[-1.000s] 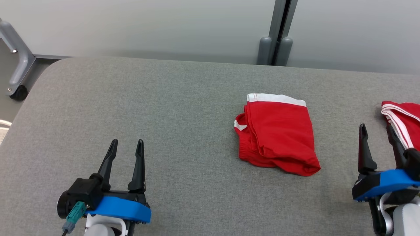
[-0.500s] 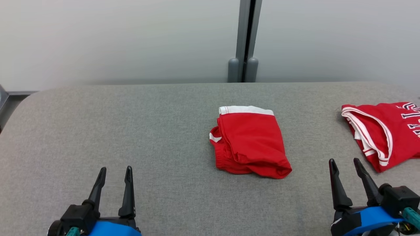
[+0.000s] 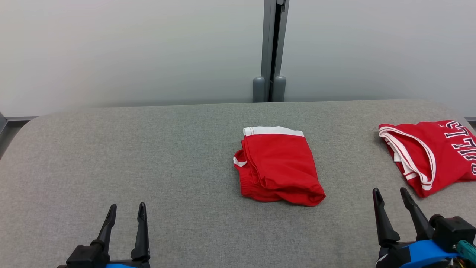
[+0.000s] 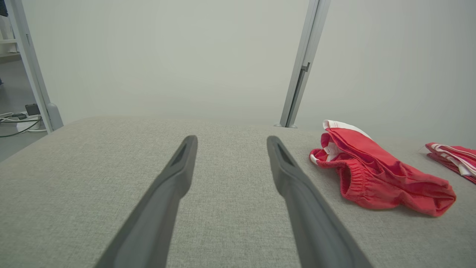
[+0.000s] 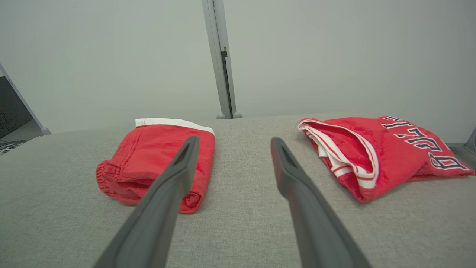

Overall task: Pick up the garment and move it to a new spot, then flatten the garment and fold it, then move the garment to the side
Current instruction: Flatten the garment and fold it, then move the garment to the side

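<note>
Red shorts [image 3: 279,167] with a white waistband lie folded in the middle of the grey padded table [image 3: 148,149]; they also appear in the left wrist view as the shorts [image 4: 375,175] and in the right wrist view as the shorts [image 5: 141,156]. A red jersey [image 3: 435,156] with white trim and dark lettering lies at the table's right end. My left gripper [image 3: 127,206] stands open over the near left of the table, well apart from both garments. My right gripper [image 3: 389,190] is open and holds nothing, just in front of the jersey [image 5: 390,152].
A pale wall with a grey vertical post [image 3: 270,48] stands right behind the table's far edge. The table's rounded left corner [image 3: 22,126] drops to the floor. Bare grey surface spreads left of the shorts and between the two garments.
The whole picture has shifted, so the camera has moved; more of the jersey now shows. Both garments lie as before. Both grippers sit lower in the picture and stay open.
</note>
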Tool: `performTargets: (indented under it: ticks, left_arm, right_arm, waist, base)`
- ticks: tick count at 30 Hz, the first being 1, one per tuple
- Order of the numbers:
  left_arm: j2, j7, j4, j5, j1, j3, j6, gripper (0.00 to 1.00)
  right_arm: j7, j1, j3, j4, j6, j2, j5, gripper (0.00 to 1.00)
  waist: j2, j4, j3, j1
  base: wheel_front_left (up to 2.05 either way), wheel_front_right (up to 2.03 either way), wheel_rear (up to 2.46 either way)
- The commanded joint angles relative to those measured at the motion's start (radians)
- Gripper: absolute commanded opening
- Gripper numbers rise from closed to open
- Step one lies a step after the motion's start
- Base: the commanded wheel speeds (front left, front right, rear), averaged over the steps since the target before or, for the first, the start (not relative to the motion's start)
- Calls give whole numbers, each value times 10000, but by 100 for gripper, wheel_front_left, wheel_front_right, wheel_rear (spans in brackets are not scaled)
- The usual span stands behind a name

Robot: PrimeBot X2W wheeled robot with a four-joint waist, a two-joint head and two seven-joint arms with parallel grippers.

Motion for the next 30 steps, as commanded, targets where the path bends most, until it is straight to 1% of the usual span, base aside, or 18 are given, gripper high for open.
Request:
performTargets:
  ticks: [1, 7, 16, 22, 23, 24, 25, 30]
  left_arm:
    - [52, -40, -29, 20, 40, 28, 43, 100]
    - [30, -40, -58, -4, 47, -22, 73, 100]
    - [72, -40, -119, -31, 23, -40, 114, 100]
    - [86, -40, -175, -62, -3, -32, 143, 100]
    - [91, -40, -186, -53, -60, -70, 136, 100]
    - [91, -40, -202, -47, -109, -94, 131, 100]
    - [91, -40, -202, -47, -109, -94, 131, 100]
    - [99, -38, -340, 29, -451, -327, 75, 100]
  right_arm:
    - [40, 124, 59, 6, 1, -29, 173, 100]
    - [70, 81, 208, 120, 1, -29, 183, 100]
    - [113, 112, 118, 46, 1, -29, 165, 100]
    - [698, -687, 142, 250, 3, -29, 285, 100]
    - [1454, -1228, 282, 518, 3, -27, 478, 100]
    - [1941, -1511, 341, 699, 1, -19, 533, 100]
    - [1941, -1511, 341, 699, 1, -19, 533, 100]
    - [3961, -3449, -135, 1711, 3, -27, 613, 100]
  waist:
    - [0, 25, 8, 0]
    - [0, 73, 46, 0]
    - [0, 165, 84, 0]
    - [0, 167, 156, 0]
    - [0, 180, 255, 0]
    - [0, 199, 314, 0]
    - [0, 199, 314, 0]
    - [0, 572, 816, 0]
  base:
    - [0, 0, 0]
    - [0, 0, 0]
    - [0, 0, 0]
    - [0, 0, 0]
    - [0, 0, 0]
    - [0, 0, 0]
    - [0, 0, 0]
    - [0, 0, 0]
